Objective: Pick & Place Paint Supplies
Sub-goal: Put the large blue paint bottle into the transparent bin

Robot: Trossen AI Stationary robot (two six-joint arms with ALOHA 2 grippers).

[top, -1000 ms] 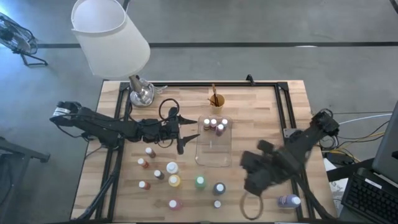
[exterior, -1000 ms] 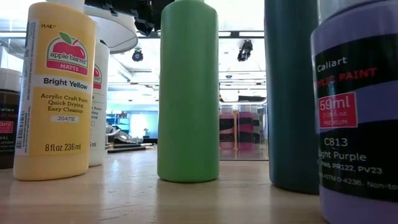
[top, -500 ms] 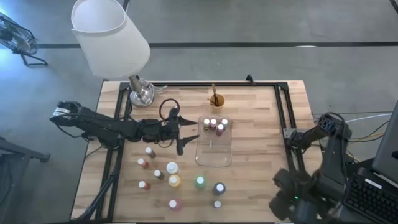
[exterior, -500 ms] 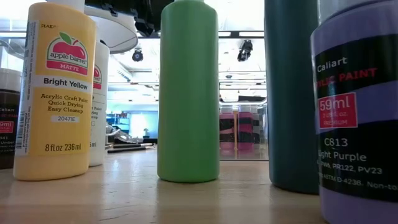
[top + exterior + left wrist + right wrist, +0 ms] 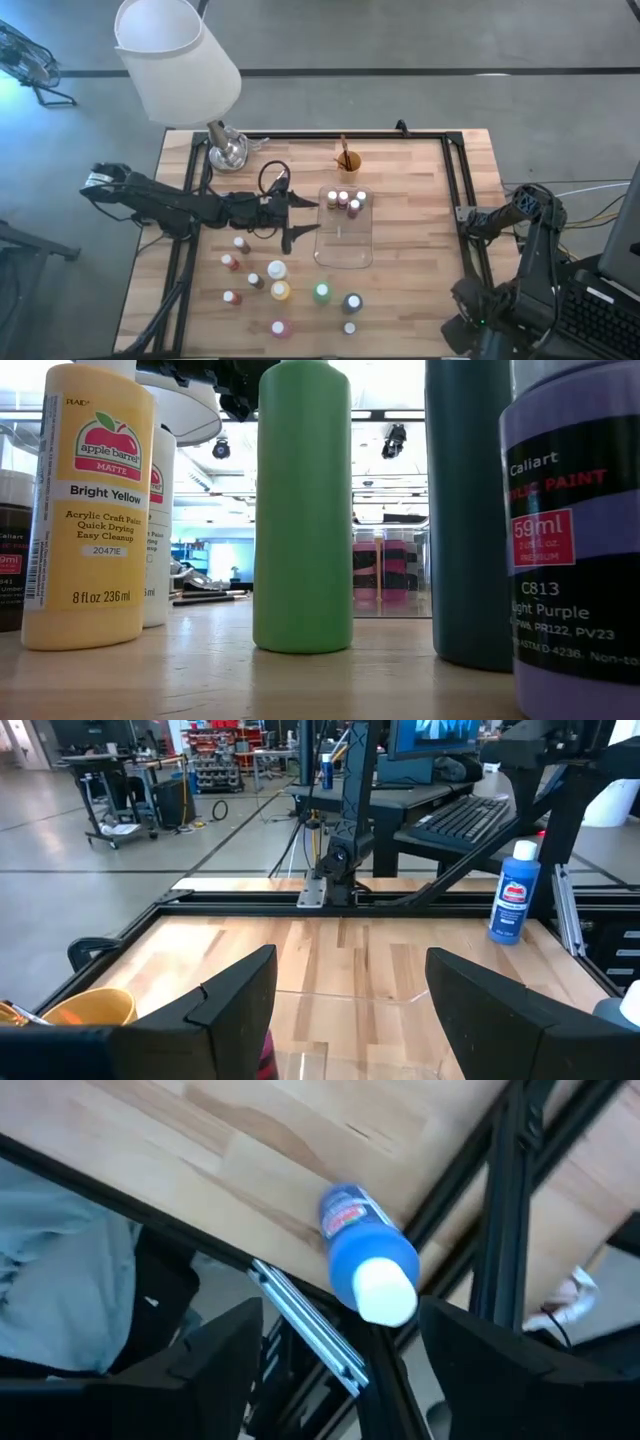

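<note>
Black fingers of the left claw (image 5: 303, 219) stand apart and empty at the middle of the high frame, just left of the clear tray (image 5: 344, 247). In the left wrist view the same claw (image 5: 350, 1000) points over bare wood toward the tray's near edge, with the orange cup (image 5: 88, 1008) at lower left and a blue bottle (image 5: 514, 892) upright at upper right. Four small bottles (image 5: 344, 201) sit in the tray's upper end. The cup (image 5: 348, 160) holds a brush above it. More bottles (image 5: 279, 290) stand loose on the worktop (image 5: 415, 210) in the lower centre, among them a green one (image 5: 321, 293). The right claw (image 5: 335, 1345) hangs open over the worktop's lower right corner, the blue bottle (image 5: 366, 1265) just ahead of its fingers.
</note>
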